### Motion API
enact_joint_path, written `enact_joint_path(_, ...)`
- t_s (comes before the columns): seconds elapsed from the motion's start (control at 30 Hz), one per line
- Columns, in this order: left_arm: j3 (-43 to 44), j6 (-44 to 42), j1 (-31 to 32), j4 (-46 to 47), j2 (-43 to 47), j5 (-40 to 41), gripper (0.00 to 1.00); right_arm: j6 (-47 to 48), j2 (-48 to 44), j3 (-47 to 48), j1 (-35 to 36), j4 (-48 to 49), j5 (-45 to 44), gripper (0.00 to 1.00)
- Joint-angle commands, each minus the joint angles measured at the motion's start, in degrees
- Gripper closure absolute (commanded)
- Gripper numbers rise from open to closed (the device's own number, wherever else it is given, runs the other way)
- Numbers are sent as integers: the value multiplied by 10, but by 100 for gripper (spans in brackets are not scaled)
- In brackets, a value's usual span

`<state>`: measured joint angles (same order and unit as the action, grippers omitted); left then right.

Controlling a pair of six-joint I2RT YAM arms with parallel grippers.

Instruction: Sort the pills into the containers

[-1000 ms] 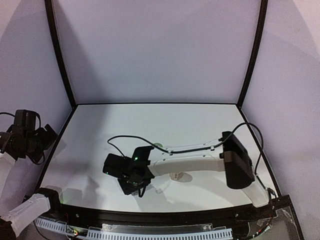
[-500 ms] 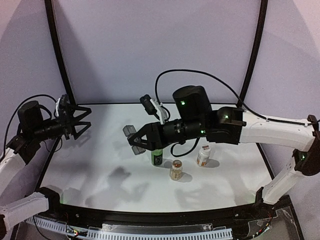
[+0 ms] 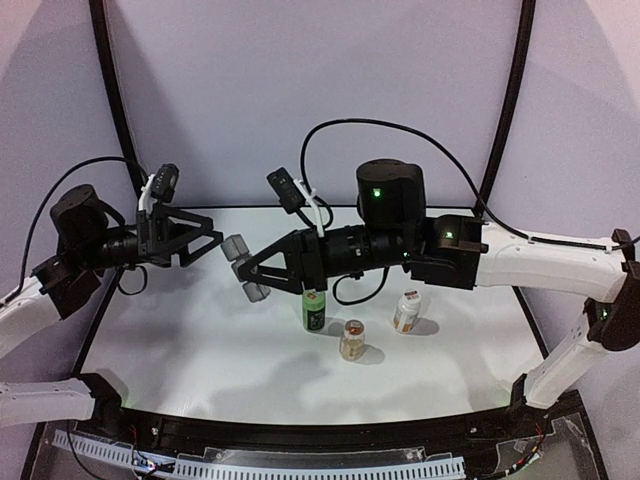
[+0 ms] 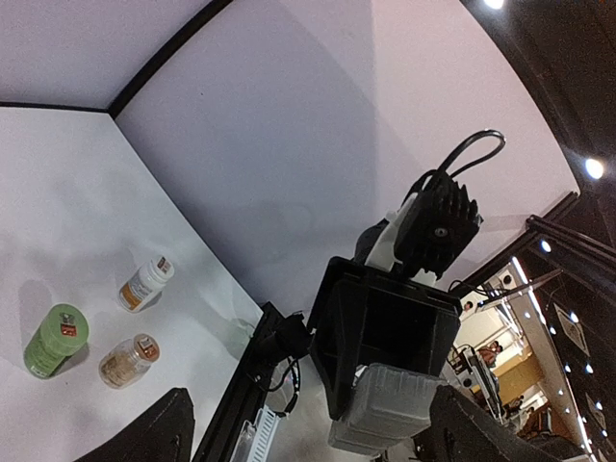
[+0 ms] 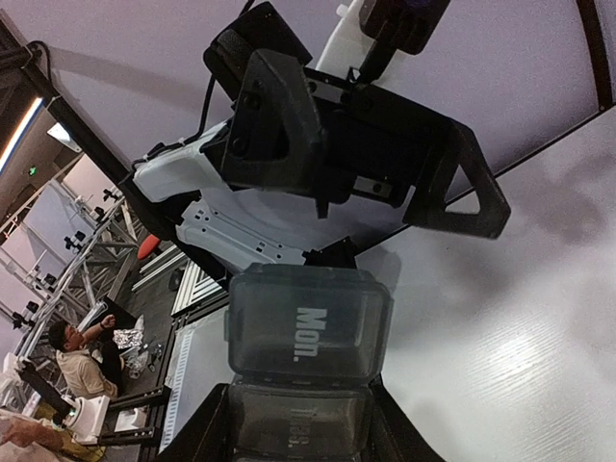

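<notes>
My right gripper (image 3: 255, 270) is raised above the table's left centre and shut on the grey pill box, the containers (image 3: 238, 247). In the right wrist view the box (image 5: 308, 327) stands out from between my fingers, its clear lids marked "Mon." and "Tues." and closed. My left gripper (image 3: 212, 243) hangs open and empty just left of the box, facing it. The left wrist view shows the box (image 4: 399, 404) between its dark fingers (image 4: 144, 433). Loose pills are out of view; tan contents show through the clear bottle (image 3: 351, 340).
Three bottles stand on the white table (image 3: 200, 340) under the right arm: a green one (image 3: 314, 310), the clear one and a white one (image 3: 406, 312). Black frame posts and pale walls close in the back and sides.
The left arm came in from the left edge and the right arm rose from low across the table, uncovering the bottles. Over the last half second the left gripper swung right toward the box, and the right gripper carried the box slightly left and up.
</notes>
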<state>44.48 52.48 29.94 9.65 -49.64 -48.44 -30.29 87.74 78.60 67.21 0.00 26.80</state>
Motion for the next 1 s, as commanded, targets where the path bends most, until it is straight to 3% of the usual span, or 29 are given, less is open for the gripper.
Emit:
enact_joint_path(0.0,24,-6,23,33,-10,-18,16,-3,29,21,-13,51,20,59)
enact_joint_path(0.27,23,-22,45,29,-15,-11,22,-51,40,14,-35,97,14,59)
enact_joint_path(0.6,40,-36,46,14,-28,7,27,-88,71,36,-39,117,67,59)
enact_joint_path(0.83,39,-32,46,21,-32,8,43,-93,71,34,-40,118,61,59)
enact_joint_path(0.97,32,-32,46,23,-26,7,44,-102,68,28,-40,127,45,59)
